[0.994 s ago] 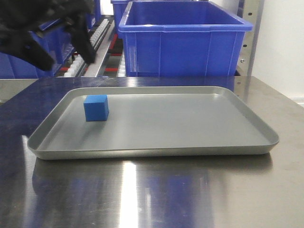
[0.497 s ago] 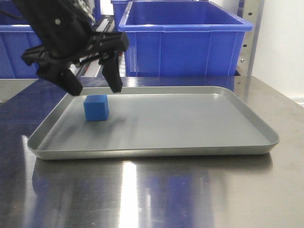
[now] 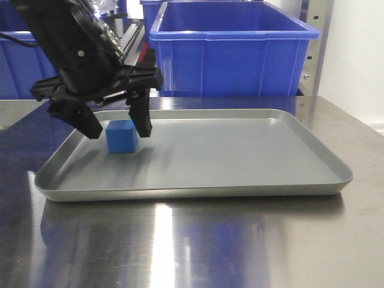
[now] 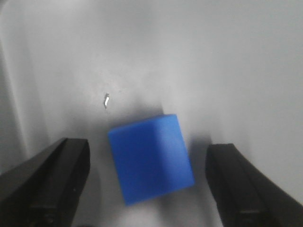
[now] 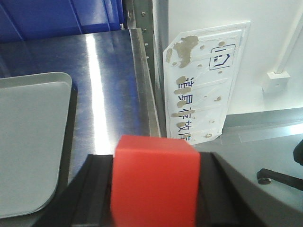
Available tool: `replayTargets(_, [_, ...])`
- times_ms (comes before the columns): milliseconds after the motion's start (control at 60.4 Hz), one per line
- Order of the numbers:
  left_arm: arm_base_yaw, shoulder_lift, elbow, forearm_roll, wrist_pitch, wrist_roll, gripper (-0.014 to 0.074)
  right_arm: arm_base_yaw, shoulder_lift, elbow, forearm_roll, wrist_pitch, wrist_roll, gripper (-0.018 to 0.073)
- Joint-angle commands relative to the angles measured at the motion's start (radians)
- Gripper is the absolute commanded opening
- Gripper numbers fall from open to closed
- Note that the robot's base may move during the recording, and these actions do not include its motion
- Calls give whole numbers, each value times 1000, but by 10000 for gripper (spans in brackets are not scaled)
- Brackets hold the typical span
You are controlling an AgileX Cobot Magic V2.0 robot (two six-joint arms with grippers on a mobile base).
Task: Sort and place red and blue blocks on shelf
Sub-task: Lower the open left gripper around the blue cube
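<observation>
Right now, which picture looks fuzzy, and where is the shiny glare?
Left wrist view: the blue block is soft and fuzzy, with a dark shadow beside it. Front view: sharp, but a bright glare streak runs down the steel table. Right wrist view: the red block is blurry up close.

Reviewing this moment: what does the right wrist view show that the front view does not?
Only the right wrist view: a red block clamped in the right tool, and a worn white sign on the wall beside the table edge.

Only the front view: a blue block lying in the tray, the left tool open with a finger on either side of it, and a large blue bin behind.

Both: the grey tray on the steel table.
</observation>
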Motion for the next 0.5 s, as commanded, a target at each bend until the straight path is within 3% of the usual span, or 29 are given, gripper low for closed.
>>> replayTargets(0, [-6, -33, -34, -1, -52, -16, 556, -9, 1, -27, -5, -84, -3, 59])
replayTargets(481, [-6, 0, -38, -1, -83, -34, 538, -9, 1, -27, -5, -84, -3, 59])
